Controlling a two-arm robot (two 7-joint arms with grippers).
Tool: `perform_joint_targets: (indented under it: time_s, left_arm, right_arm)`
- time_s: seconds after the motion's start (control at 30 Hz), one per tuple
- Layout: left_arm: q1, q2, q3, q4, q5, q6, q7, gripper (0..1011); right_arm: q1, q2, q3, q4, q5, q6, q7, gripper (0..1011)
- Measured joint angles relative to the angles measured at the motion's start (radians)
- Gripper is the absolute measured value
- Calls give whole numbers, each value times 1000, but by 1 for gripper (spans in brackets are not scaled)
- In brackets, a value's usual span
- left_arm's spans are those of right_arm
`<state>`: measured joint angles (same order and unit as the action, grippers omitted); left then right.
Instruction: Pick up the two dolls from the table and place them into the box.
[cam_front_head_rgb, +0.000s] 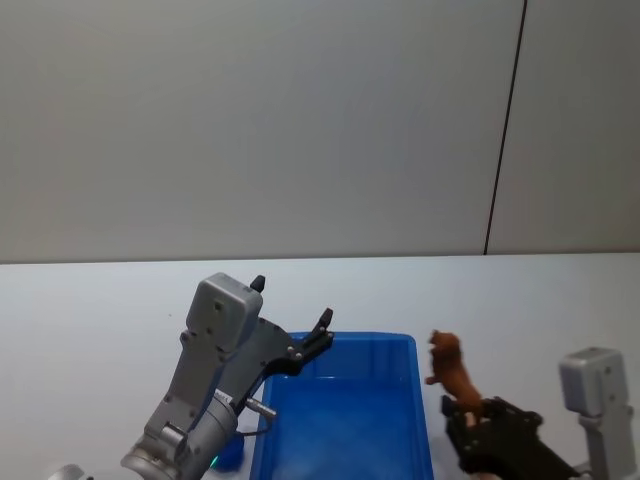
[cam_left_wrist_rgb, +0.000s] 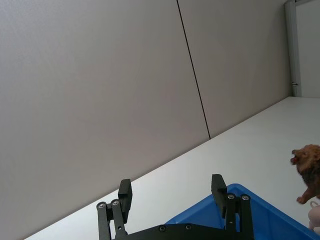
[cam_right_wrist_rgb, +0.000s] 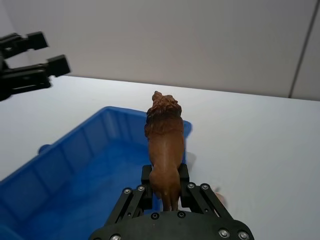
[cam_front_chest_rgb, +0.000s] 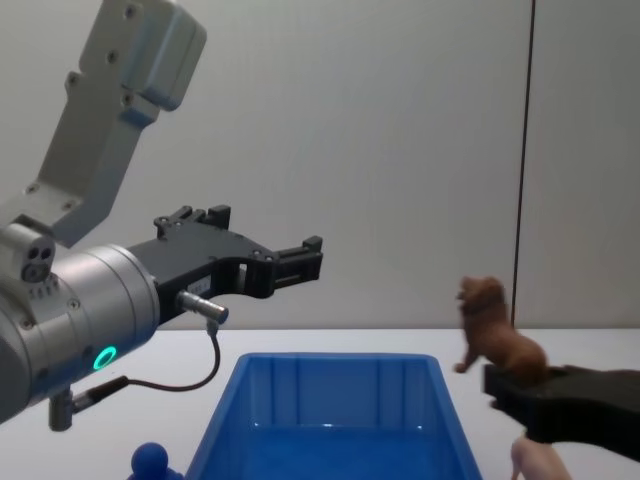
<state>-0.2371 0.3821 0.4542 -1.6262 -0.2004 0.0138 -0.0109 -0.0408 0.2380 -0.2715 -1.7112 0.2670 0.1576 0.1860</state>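
The left end effector (cam_front_head_rgb: 290, 305) hangs in the air at the box's left far corner. Its two fingers (cam_left_wrist_rgb: 125, 194) are spread wide with nothing between them, and they point out across the bench (cam_front_head_rgb: 560, 300) toward the back wall.

To its right, and lower, sits the blue box (cam_front_head_rgb: 345, 347). It lies between the two arms with its long side running away from the robot, and what shows of its floor is bare.

Right of the box is the right end effector (cam_front_head_rgb: 470, 415), closed on the hindquarters of the brown lion (cam_front_head_rgb: 452, 370). The lion sticks straight out ahead of the fingers with its head forward and tipped up. Its long axis follows the arm's reach, at a slant to the box's long side. It is lifted clear of the bench and, as far as I can judge, is just outside the box's right wall or right at it.

That is what the next move turns on: the open box lies to the left of this end effector and below the lion. A short sideways carry to the left should bring the toy over the opening before release.

Farthest right and lowest, a pale pink shape — most likely the pig (cam_front_chest_rgb: 535, 462) — shows under the right end effector, down at the bench to the right of the box. The right arm is much nearer to it than the left, which has the whole box in between.
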Motion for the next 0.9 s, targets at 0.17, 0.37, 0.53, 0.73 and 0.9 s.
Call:
perform_joint_targets:
  time_s: [0.17, 0.37, 0.53, 0.73, 0.9]
  left_arm:
    - [0, 0, 0, 0, 0, 0, 0, 1002]
    - [0, 0, 0, 0, 0, 0, 0, 1002]
    - [0, 0, 0, 0, 0, 0, 0, 1002]
    - [0, 0, 0, 0, 0, 0, 0, 1002]
    - [0, 0, 0, 0, 0, 0, 0, 1002]
  right_arm:
    - [27, -17, -11, 22, 0, 9, 64, 276]
    - [67, -41, -29, 58, -7, 25, 148, 279]
    - [96, -59, -40, 87, -13, 39, 196, 403]
    - [117, -71, -47, 108, -17, 55, 213, 603]
    - [124, -74, -48, 114, -17, 62, 210, 766]
